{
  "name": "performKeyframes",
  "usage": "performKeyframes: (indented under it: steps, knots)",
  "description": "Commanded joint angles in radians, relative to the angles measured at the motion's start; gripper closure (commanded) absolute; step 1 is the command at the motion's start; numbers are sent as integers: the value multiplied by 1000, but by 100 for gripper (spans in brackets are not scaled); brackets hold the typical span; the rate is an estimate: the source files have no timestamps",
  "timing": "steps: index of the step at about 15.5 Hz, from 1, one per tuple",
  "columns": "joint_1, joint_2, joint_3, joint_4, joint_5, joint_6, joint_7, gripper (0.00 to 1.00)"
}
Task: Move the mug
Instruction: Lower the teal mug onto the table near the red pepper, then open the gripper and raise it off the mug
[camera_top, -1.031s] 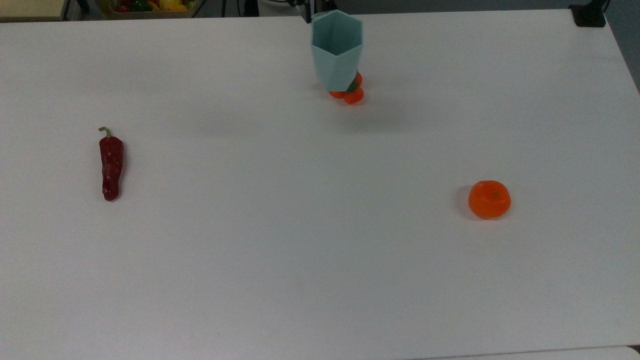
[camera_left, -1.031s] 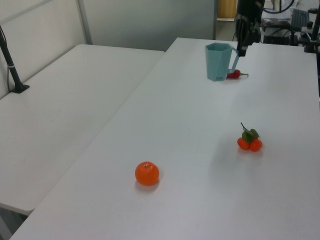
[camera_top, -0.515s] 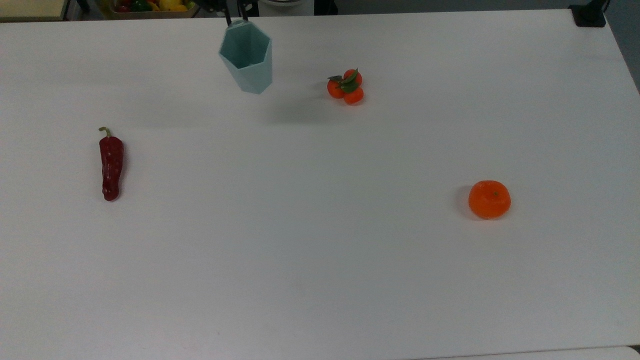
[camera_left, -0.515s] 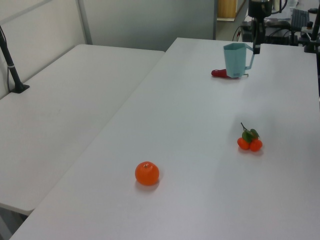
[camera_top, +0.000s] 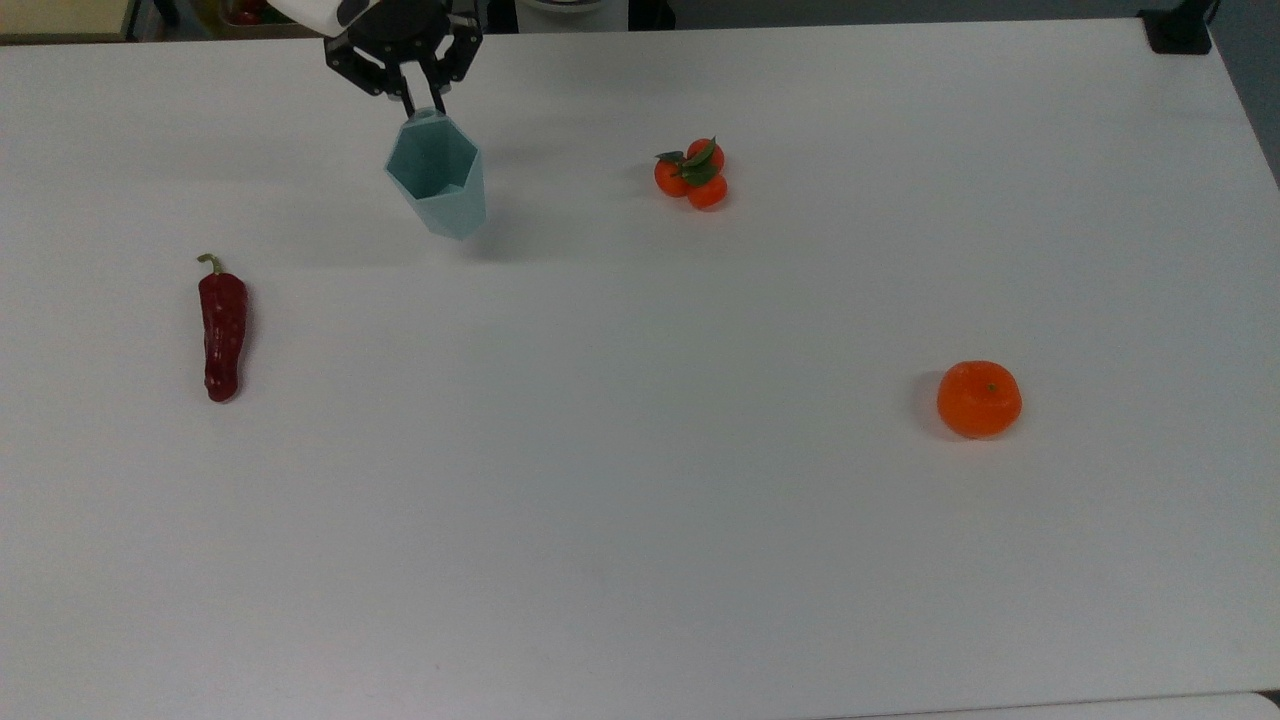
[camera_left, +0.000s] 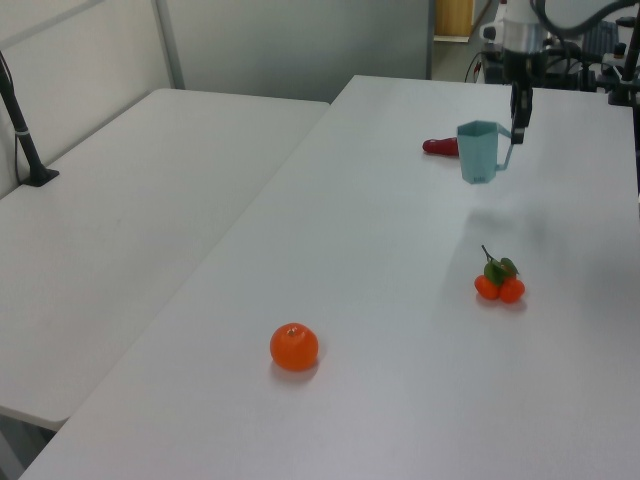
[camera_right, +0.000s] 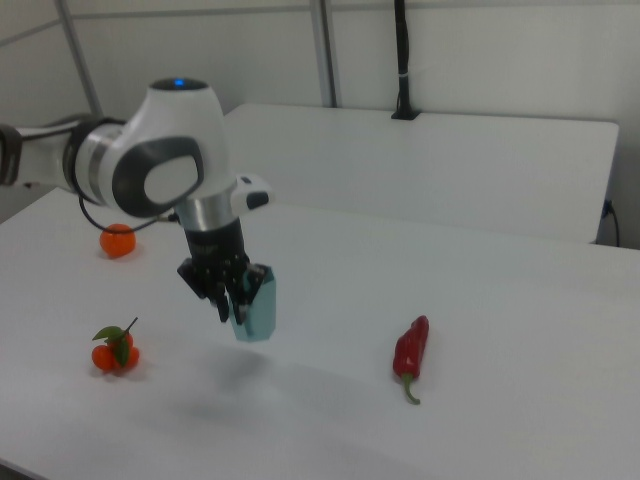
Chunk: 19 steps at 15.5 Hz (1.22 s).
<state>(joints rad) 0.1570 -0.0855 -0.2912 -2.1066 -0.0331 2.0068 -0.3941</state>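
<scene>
Jaws clamp mug (camera_top: 437, 185) above table (camera_top: 640, 520)

White table (camera_top: 640, 560): red chili (camera_top: 222, 333) w/ green stem, tangerine cluster (camera_top: 693, 174) w/ leaves, orange (camera_top: 979, 398).

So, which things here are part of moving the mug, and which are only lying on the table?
Part of the job:
- mug, held off the table
- pincer, shut on its handle

Only lying about:
- red pepper
- orange
- small orange cluster with leaves
</scene>
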Motion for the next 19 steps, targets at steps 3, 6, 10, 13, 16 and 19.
performKeyframes:
  steps: [3,6,10,13,16,19]
  knots:
    - [-17,-8,-6,-147,-14,168,-12,100]
    - [-25,4,-6,-168,-14,200,-2,100]
    - [-25,9,-6,-179,-14,219,1,100]
    - [-27,12,-6,-179,-11,211,7,98]
    - [-27,10,-6,-178,-10,201,21,75]
    - [-27,7,-6,-174,-10,191,34,52]
